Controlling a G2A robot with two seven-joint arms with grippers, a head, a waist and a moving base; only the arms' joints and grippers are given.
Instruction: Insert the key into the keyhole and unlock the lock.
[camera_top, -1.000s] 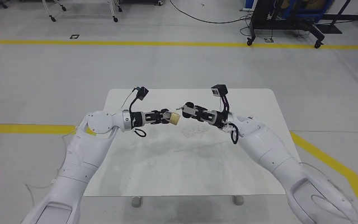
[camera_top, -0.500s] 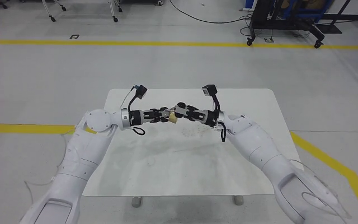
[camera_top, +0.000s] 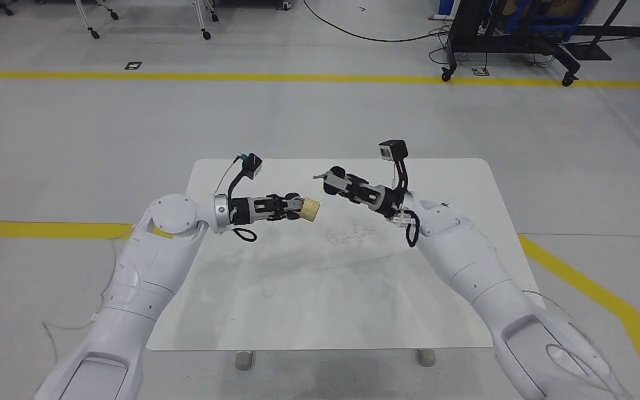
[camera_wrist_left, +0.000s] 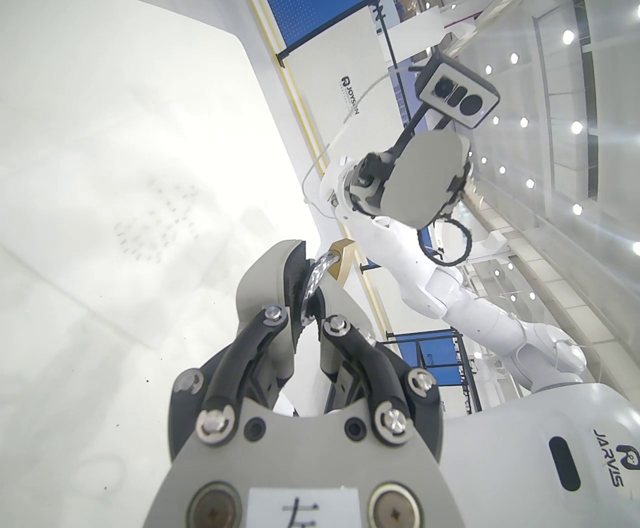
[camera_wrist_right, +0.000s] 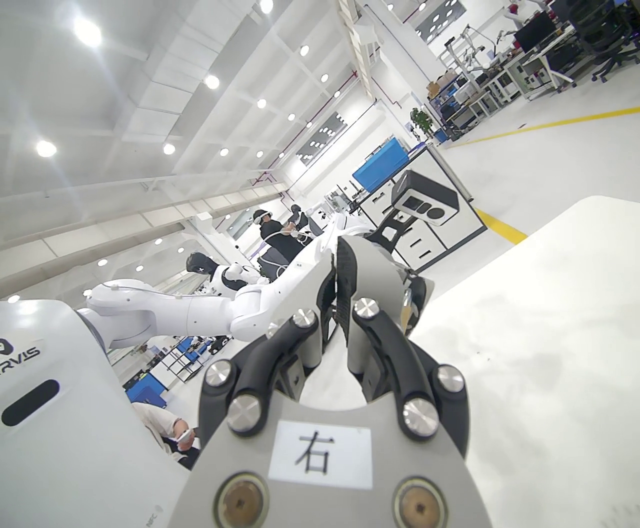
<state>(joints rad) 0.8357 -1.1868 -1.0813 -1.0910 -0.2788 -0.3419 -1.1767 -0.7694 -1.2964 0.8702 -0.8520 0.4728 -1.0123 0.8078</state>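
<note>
White label (camera_wrist_left: 302, 507), one printed character, is fixed on left pincer (camera_wrist_left: 314, 272) base. Second label (camera_wrist_right: 320, 454), one character, is fixed on right pincer (camera_wrist_right: 336, 265) base. Logo with lettering is printed on white wall panel (camera_wrist_left: 325, 75).

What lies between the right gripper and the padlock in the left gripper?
Nothing. In the top view, the gap between the right gripper and the brass padlock in the left gripper is bare white table.
</note>
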